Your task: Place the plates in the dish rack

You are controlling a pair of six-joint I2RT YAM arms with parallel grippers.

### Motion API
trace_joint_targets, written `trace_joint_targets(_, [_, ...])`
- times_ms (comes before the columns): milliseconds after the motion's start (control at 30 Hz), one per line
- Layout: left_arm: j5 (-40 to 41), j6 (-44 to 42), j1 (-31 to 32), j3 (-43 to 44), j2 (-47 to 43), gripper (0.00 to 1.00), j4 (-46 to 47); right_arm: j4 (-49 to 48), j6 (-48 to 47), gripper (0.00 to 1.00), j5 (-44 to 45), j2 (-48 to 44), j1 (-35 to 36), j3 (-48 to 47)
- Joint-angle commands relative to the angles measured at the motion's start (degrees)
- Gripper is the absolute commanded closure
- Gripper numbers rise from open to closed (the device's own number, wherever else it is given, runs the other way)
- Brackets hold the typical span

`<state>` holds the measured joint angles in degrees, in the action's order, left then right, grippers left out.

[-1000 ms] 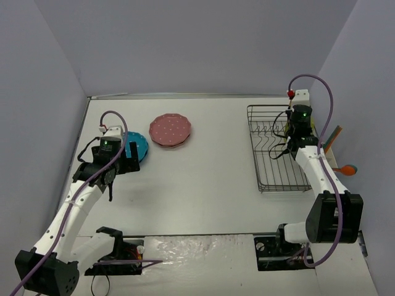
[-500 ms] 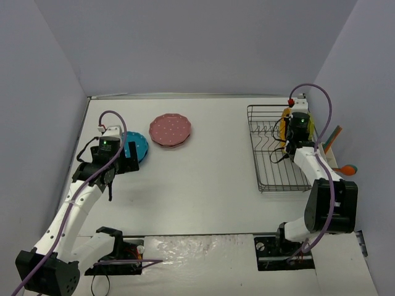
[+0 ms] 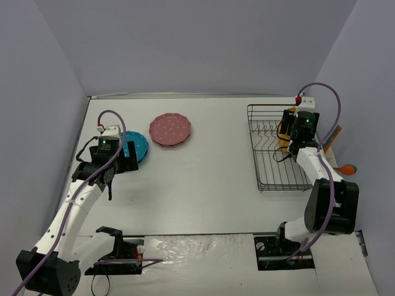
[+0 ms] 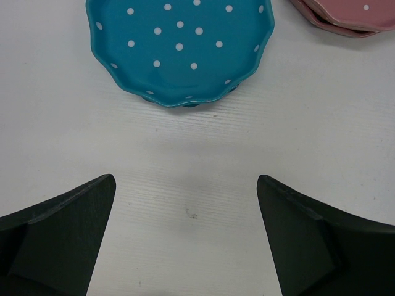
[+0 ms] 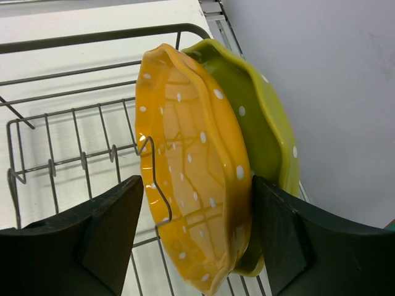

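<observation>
Shifted a touch toward 2 o'clock against half a second ago: the right gripper (image 5: pixel 197 185), jaws spread wide either side of an orange plate (image 5: pixel 191 166) standing on edge among the tines of the dish rack (image 3: pixel 268 166). Close behind it, also on edge, a green plate (image 5: pixel 265 123). No change on the other side: left gripper (image 4: pixel 185 182) hanging over bare tabletop, jaws spread and holding nothing, just short of a blue plate (image 4: pixel 179 43) lying flat at 12 o'clock in the wrist view. At 1 o'clock from there, stacked pink plates (image 3: pixel 170 130), near the blue one but apart from it. Underneath, a white table (image 3: pixel 210 185); on three sides, plain grey-lilac walls (image 3: pixel 364 74). Rack set along the table's 3 o'clock edge, close to the right wall, with the two loaded plates at its far-right corner. Between the pink plates and the rack, a broad stretch of open tabletop.
</observation>
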<state>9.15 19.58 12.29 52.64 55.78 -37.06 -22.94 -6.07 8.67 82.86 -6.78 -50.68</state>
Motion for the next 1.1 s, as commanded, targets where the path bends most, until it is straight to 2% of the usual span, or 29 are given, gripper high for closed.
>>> trace_joint_targets(0, [1.1,-0.5,-0.5,1.8,0.2,0.03,2.0,-3.5,2.2,0.27,-3.3,-6.8,0.4,-3.7])
trace_joint_targets(133, [1.2,0.4,-0.7,1.7,0.4,0.03,2.0,-2.2,4.7,0.19,-5.1,-11.1,1.0,-3.9])
trace_joint_targets(200, [1.5,1.3,-0.7,1.6,0.5,0.03,2.0,-1.5,6.1,0.11,-6.1,-13.4,1.6,-4.0])
trace_joint_targets(300, [1.9,3.2,-0.8,1.7,0.9,0.03,1.7,-1.1,11.9,0.05,-7.8,-17.7,2.9,-4.0])
trace_joint_targets(500, [3.0,10.8,-2.5,2.0,2.7,0.03,1.0,-4.2,23.2,0.01,-15.3,-24.6,6.4,-0.5])
trace_joint_targets(600, [2.2,16.6,-5.1,1.2,4.4,0.03,2.1,-6.9,27.6,0.00,-18.3,-26.3,12.4,2.3])
trace_joint_targets(833, [-2.2,27.9,-10.8,-1.1,11.6,0.03,8.1,-11.2,32.9,0.00,-26.3,-26.5,18.3,9.6])
trace_joint_targets(1067, [-3.6,31.8,-14.6,-0.2,19.6,0.03,13.1,-11.6,32.5,0.00,-29.8,-28.0,21.8,14.0])
